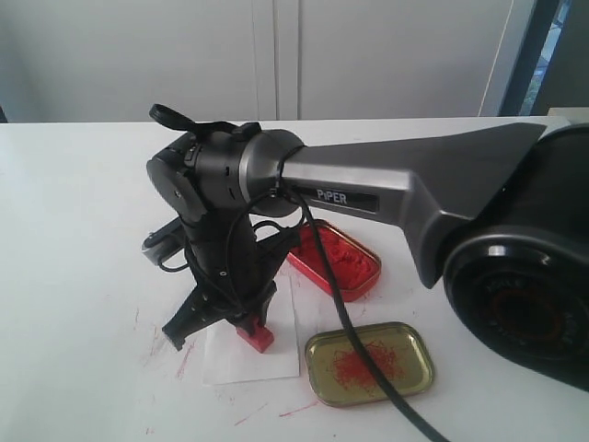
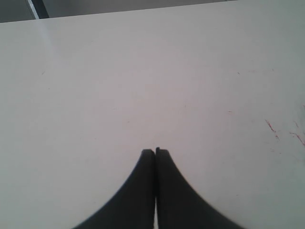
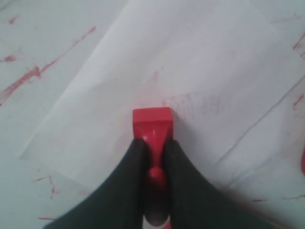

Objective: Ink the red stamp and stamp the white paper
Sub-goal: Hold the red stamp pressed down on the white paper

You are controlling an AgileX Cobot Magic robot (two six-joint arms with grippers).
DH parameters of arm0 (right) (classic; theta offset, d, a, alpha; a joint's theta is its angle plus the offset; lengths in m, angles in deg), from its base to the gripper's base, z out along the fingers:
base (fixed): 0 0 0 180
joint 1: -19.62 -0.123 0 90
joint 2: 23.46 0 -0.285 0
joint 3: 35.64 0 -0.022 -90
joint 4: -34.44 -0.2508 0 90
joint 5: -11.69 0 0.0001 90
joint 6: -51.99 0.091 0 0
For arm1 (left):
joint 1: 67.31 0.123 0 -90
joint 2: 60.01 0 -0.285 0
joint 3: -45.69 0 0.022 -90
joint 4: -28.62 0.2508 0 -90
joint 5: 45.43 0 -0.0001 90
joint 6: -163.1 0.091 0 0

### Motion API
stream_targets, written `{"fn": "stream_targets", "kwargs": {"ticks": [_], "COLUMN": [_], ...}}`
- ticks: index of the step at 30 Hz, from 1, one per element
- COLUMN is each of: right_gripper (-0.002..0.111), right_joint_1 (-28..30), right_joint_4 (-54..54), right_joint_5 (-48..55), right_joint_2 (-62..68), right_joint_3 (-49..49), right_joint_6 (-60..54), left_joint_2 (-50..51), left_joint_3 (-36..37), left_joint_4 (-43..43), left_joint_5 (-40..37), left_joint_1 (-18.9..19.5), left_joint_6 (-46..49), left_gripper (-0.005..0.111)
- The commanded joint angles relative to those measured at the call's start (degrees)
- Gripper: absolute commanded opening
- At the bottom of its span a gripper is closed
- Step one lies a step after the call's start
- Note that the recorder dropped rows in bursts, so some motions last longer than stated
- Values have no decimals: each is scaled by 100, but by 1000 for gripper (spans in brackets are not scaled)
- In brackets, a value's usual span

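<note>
Stamp [image 3: 152,124]: red, upright, narrow handle clamped between the 2 fingers of the right gripper [image 3: 153,143]. Its wide base is down on the paper, near the sheet's middle. Whether it presses or only touches cannot be told.
Table [image 1: 83,184]: white, flat, marked with thin red streaks [image 3: 38,71] around the paper.
Right arm [image 1: 368,184]: grey and black. It reaches in from the right of the exterior view and bends down over the paper. A black cable [image 1: 345,322] hangs from it and crosses over the lid.
Paper [image 1: 271,364]: white sheet lying flat on the table under the right gripper, with creases showing in the right wrist view.
Lid [image 1: 409,354]: gold metal, hollow side up, red smears inside. It lies just beside the paper, on the right in the exterior view, nearer the camera than the tin.
Tin [image 1: 366,278]: red, open, filled with red paste. It sits behind the lid and close to the paper's far corner.
Left gripper [image 2: 155,151]: 2 dark fingers pressed together with nothing between them, over bare table.
Print [image 3: 190,102]: faint red mark on the paper, just beside the stamp's base.
</note>
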Motion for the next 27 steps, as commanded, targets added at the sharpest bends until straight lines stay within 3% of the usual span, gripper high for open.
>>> {"fn": "stream_targets", "kwargs": {"ticks": [1,27], "right_gripper": [0,0], "right_joint_1": [1,1], "right_joint_4": [194,336], "right_joint_5": [28,28], "right_joint_2": [6,-204], "right_joint_3": [16,16], "right_joint_6": [26,-26], "left_joint_2": [-22,-22], "left_joint_3": [24,24], "left_joint_4": [-42,-42], "left_joint_5": [15,15], "left_joint_1": [-32,-32], "left_joint_6": [0,0], "left_gripper": [0,0]}}
